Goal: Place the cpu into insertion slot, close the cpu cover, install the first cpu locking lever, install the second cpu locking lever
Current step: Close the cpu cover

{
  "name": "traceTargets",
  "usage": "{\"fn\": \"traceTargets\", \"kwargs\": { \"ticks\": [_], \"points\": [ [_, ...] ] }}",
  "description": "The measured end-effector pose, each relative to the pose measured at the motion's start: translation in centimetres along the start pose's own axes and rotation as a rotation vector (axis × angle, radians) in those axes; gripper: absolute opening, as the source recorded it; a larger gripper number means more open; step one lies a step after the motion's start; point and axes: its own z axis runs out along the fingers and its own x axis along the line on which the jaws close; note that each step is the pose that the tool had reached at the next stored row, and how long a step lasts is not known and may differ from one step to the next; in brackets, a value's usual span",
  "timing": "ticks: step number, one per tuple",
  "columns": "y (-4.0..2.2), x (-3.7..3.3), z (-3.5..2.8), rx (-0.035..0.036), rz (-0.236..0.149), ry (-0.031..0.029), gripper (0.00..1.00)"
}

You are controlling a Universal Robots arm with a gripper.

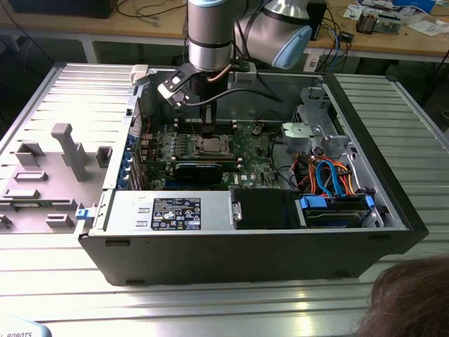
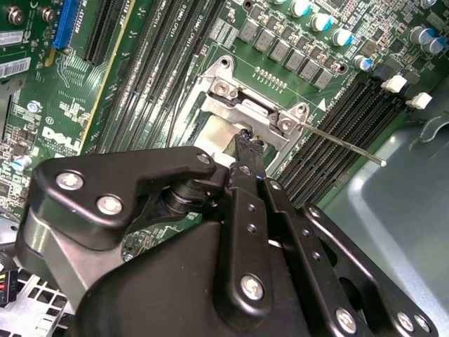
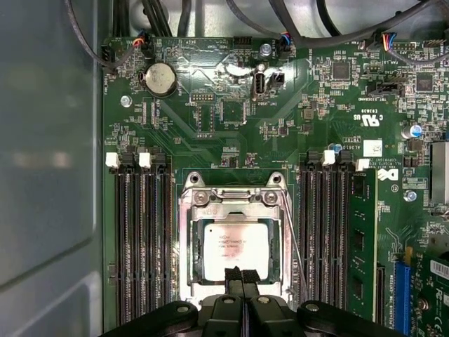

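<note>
Open computer case (image 1: 245, 246) lies on the slatted metal surface (image 1: 210, 309), and the arm reaches down into it over the green motherboard (image 3: 210, 105). The cpu (image 3: 235, 247) is seated: dull silver top flat and square inside the insertion slot (image 1: 209, 145), between the banks of memory slots (image 3: 140, 239). First step looks done. The cpu cover (image 3: 236, 212) appears to lie down around the chip, its cut-out framing the metal top and the hinge end with two screws on the far side from the gripper; I judge it closed or very nearly so, but cannot tell whether it is fully flat. One thin locking lever (image 3: 295, 246) runs slantwise along the side of the slot, and in the second wrist view it juts free over the memory slots (image 2: 344, 144), so it reads as unlatched. The other lever I cannot make out. The gripper (image 3: 242, 275) has its fingers pressed together with nothing visible between them, the tips at the near edge of the cover, touching it or just above; which, I cannot say. The lever work seems to remain. A person's head (image 1: 414, 295) shows at the edge of the exterior view.
</note>
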Motion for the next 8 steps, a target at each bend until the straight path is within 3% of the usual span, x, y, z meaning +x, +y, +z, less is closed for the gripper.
{"fn": "traceTargets", "kwargs": {
  "ticks": [8],
  "points": [
    [-0.28,0.00,0.19,0.0001,0.000,0.0000,0.11]
  ]
}}
